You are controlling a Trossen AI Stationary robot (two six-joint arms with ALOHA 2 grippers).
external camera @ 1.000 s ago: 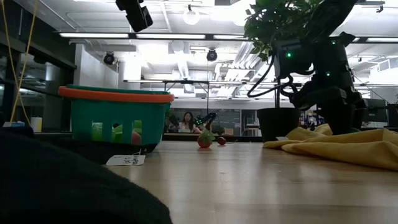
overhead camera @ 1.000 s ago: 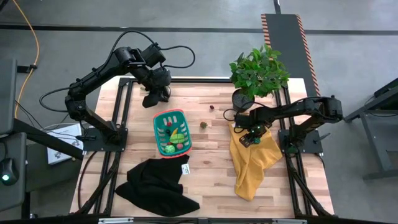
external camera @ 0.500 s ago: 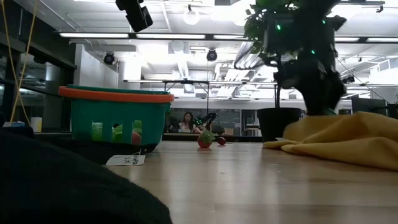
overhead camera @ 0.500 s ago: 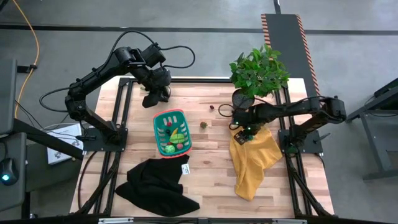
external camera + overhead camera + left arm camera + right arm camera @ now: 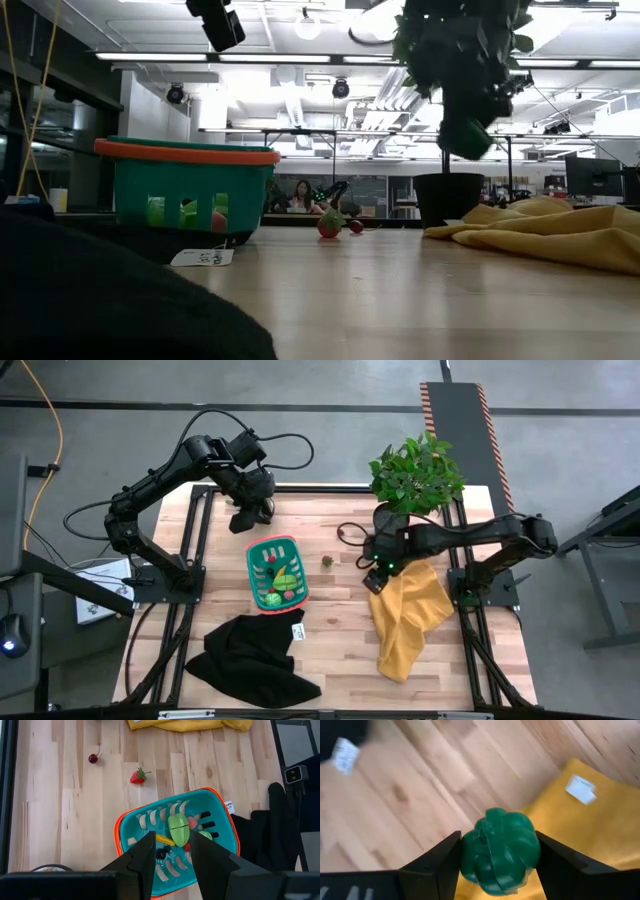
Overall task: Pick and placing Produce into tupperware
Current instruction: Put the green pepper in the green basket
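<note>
The tupperware (image 5: pixel 277 572), a teal basket with a red-pink rim, stands left of the table's middle with several toy produce pieces in it (image 5: pixel 178 829). A toy strawberry (image 5: pixel 327 560) and a cherry (image 5: pixel 340 532) lie on the wood to its right. My right gripper (image 5: pixel 377 569) hangs over the yellow cloth's far left corner, shut on a green lumpy toy vegetable (image 5: pixel 500 851), which also shows in the low view (image 5: pixel 462 137). My left gripper (image 5: pixel 245 520) hangs high beyond the basket's far end, open, with nothing between its fingers (image 5: pixel 172 865). My right gripper pinches the green vegetable between its two fingers, one on each of its opposite sides (image 5: pixel 468 851). The fingers come from above, pointing steeply down. The vegetable is lifted clear, above the wood and the cloth's edge.
A yellow cloth (image 5: pixel 408 610) lies at the right and a black cloth (image 5: pixel 250 655) at the near left. A potted plant (image 5: pixel 415 475) stands at the far right. Bare wood lies between the basket and the yellow cloth.
My right gripper has risen off the yellow cloth with the green vegetable and gone toward the basket and a little toward the far edge, turning as it went. A hump of the cloth rose under it and has sunk back.
</note>
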